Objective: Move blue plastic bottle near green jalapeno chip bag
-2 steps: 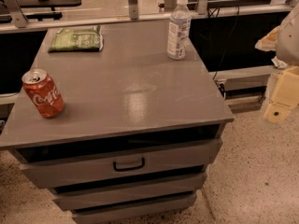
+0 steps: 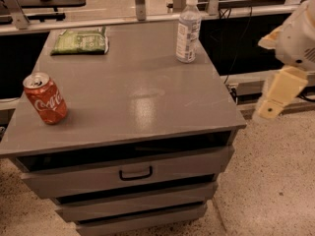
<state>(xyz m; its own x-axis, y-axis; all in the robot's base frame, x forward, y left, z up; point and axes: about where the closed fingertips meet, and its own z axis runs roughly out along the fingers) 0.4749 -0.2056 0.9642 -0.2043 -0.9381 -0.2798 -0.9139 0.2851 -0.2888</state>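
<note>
The bottle [image 2: 188,29] stood upright near the far right corner of the table [image 2: 147,68], its white cap on and its pale label facing the camera. The bag [image 2: 80,41] lay flat at the far left corner, well apart from the bottle, with bare grey tabletop between them. A red can [image 2: 45,98] stood upright near the left front edge, leaning slightly in the view, well apart from both the bag and the bottle.

The tool [image 2: 278,95] hung off the table's right side, over the speckled floor, near the height of the bottle's top and touching nothing. Only its cream-coloured parts showed below the white arm [image 2: 298,38]; it was fully open.

Below the tabletop, a drawer [image 2: 133,170] with a dark handle sat slightly pulled out.
</note>
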